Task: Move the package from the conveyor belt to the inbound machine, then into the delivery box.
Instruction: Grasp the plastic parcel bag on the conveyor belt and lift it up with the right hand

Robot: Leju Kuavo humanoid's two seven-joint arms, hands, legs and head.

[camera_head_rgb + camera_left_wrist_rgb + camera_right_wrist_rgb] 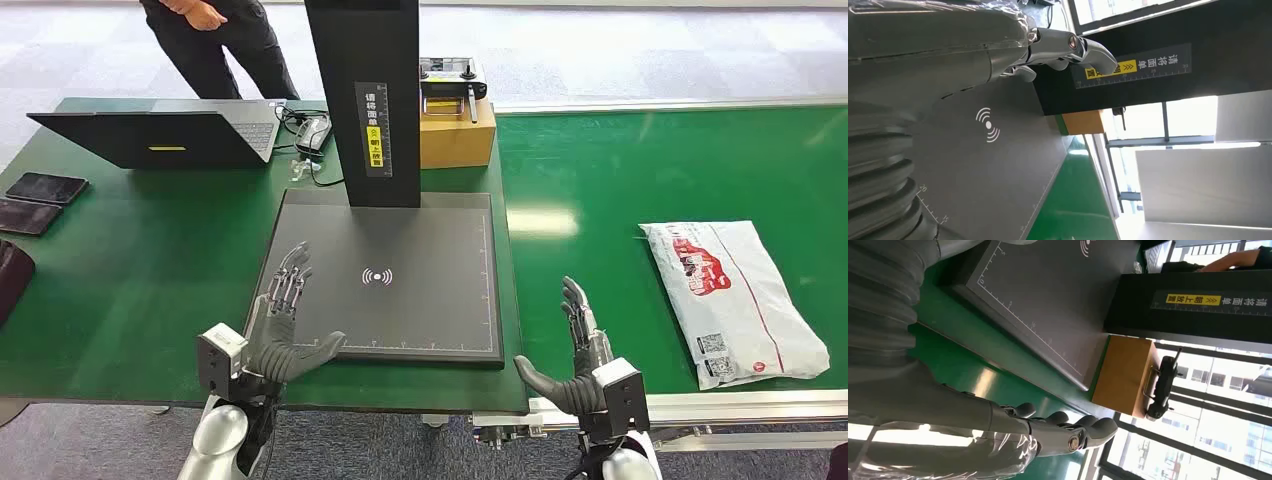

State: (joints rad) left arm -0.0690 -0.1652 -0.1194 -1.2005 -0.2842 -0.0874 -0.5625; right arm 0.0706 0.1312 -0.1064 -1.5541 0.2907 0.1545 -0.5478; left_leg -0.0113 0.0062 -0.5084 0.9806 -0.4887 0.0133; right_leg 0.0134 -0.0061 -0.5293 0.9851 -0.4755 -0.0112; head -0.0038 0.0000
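Observation:
A white plastic package [735,295] with red print lies flat on the green conveyor belt [620,190] at the right. The inbound machine's dark scan plate [420,300] with a white signal mark [377,277] sits in the middle, under a black post [366,100]. My left hand [280,320] hovers open over the plate's left front corner, fingers [1068,45] stretched toward the post. My right hand [578,350] is open at the belt's front edge, to the left of the package and apart from it, its fingers [1068,427] holding nothing.
A laptop [160,135] and two phones [40,200] lie on the green table at the left. A cardboard box [457,135] with a black controller on top stands behind the plate. A person [215,40] stands at the far side.

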